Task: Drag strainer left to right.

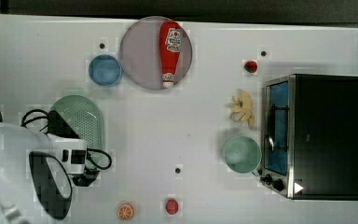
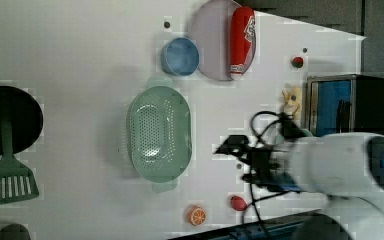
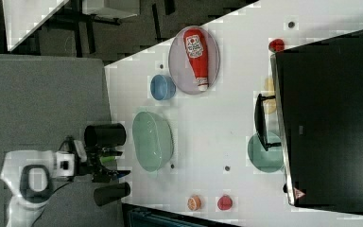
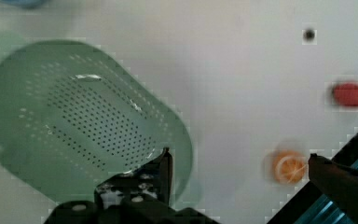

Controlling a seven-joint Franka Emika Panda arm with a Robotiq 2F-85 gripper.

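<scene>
The strainer [image 1: 80, 122] lies on the white surface [image 1: 177, 121] at about nine o'clock in the top view, at seven o'clock from the blue bowl [image 1: 105, 70]. The hand [image 4: 237, 158] hangs beside the strainer's rim, fingers [image 4: 164, 168] spread wide apart and holding nothing. At three o'clock stands the toaster oven [image 1: 321, 135], the mint bowl [image 1: 241, 154] just beside it.

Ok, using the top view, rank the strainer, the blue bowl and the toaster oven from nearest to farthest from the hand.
1. strainer: right beside the hand, at the top view's left.
2. blue bowl: farther up, beside the plate.
3. toaster oven: far across, at the top view's right.
</scene>
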